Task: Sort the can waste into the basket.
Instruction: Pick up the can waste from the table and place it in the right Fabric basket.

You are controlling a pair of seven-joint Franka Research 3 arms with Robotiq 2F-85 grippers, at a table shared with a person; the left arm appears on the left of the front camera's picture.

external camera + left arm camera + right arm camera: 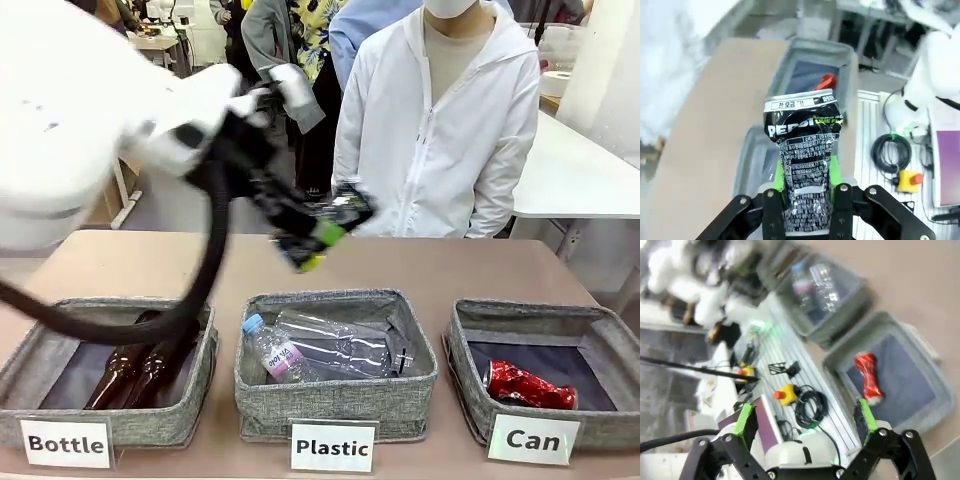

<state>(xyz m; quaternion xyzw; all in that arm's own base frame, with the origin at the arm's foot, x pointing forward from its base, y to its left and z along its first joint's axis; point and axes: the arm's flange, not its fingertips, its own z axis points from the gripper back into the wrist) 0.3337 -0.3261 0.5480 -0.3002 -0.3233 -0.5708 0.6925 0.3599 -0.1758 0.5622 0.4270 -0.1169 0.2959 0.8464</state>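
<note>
Spreading below the left pincer (318,245): a matt brown tabletop (420,265), smooth and bare along its far half. Standing just beyond that pincer, at the far edge: a person in a white zipped jacket (440,130), head cut off by the frame; more people and white tables blurring into the room behind.

Clamping a crushed black can (805,165) between the green pads (778,176) of the left pincer, held in the air above the tabletop, printed with white lettering and small text, dented and creased, silver rim uppermost in the left wrist view. Showing the can's lower end between the black fingers. Smearing in the front view, so the can there (340,212) reading only as a dark glossy lump.

Sitting below and to the right of the left pincer: the basket (462,370) of coarse grey fabric, square, dark-lined, carrying a white "Can" card, with a crumpled red can (528,386) lying inside. Lying beyond the held can in the left wrist view, the same basket (842,55), partly covered.

Sitting almost under the left pincer: a "Plastic" basket (330,400) holding a clear ribbed bottle (325,345). Sitting to its left: a "Bottle" basket (20,370) with brown glass bottles (125,375), partly hidden by a black cable (110,325).

Standing wide apart and holding nothing: the right pincer (805,420), with the basket (935,385) ahead of it, blurred.
</note>
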